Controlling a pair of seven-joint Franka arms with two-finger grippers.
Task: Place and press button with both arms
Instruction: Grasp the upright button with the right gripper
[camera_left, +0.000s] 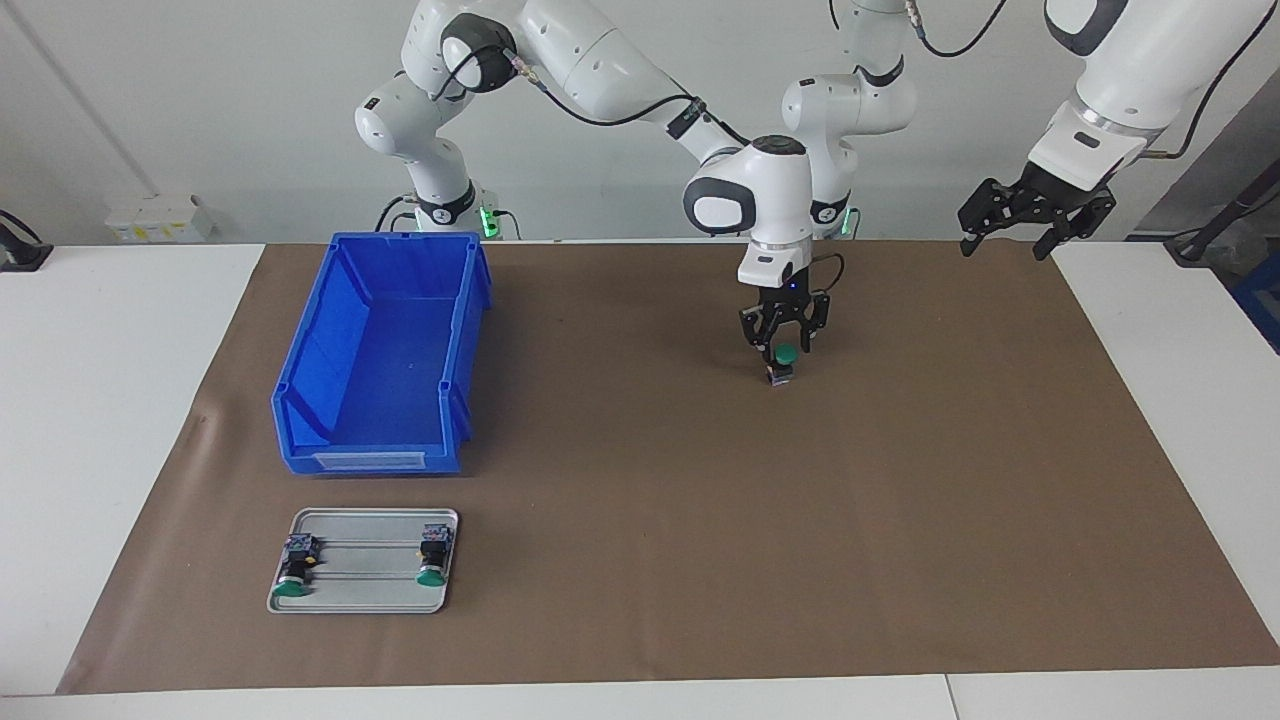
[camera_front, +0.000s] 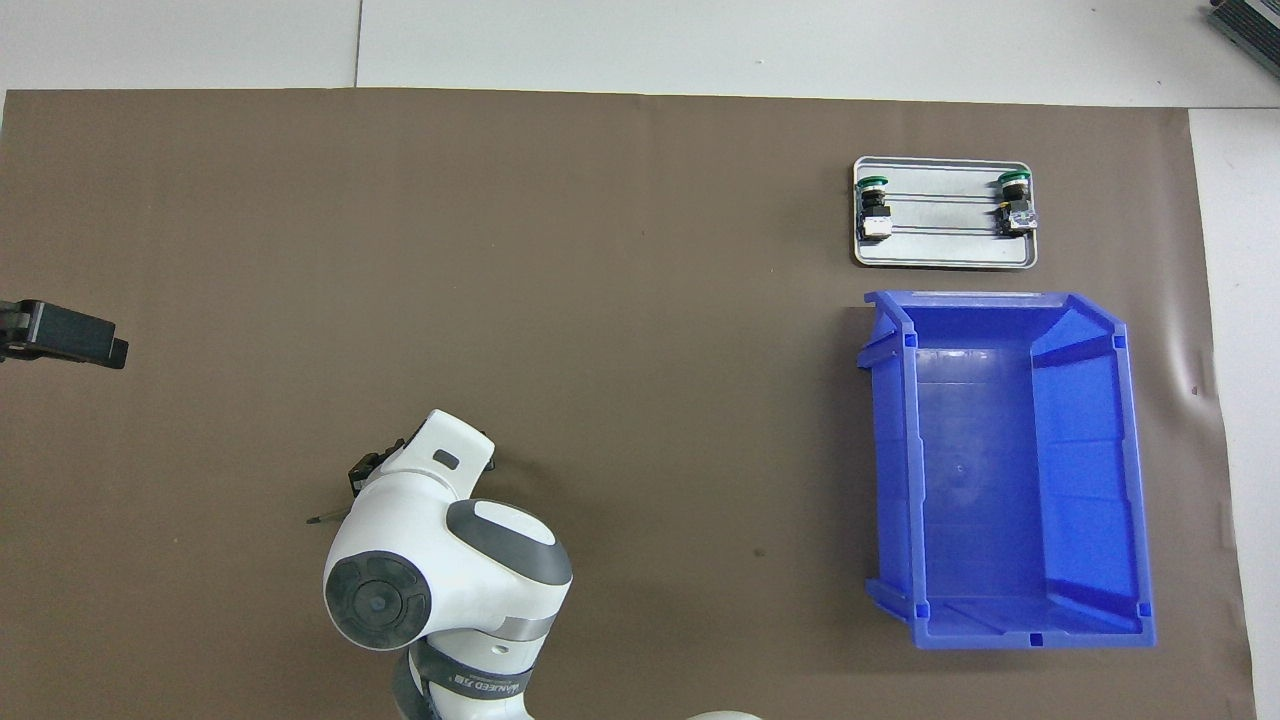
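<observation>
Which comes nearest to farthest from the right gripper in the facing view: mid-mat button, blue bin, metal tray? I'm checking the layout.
1. Button, at the right gripper.
2. Blue bin, toward the right arm's end.
3. Metal tray, farther from the robots than the bin.

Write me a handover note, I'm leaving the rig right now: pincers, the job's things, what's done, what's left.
Right pincer: reached over mid-mat, part open around the button, upright, green cap up, at or just above the brown mat.
Left pincer: open, waiting in the air over the left arm's end of the table.
Two more buttons lie on the metal tray, beside the blue bin.
Done: one button brought to mid-mat.
Left: press it, probably with the left pincer.
</observation>
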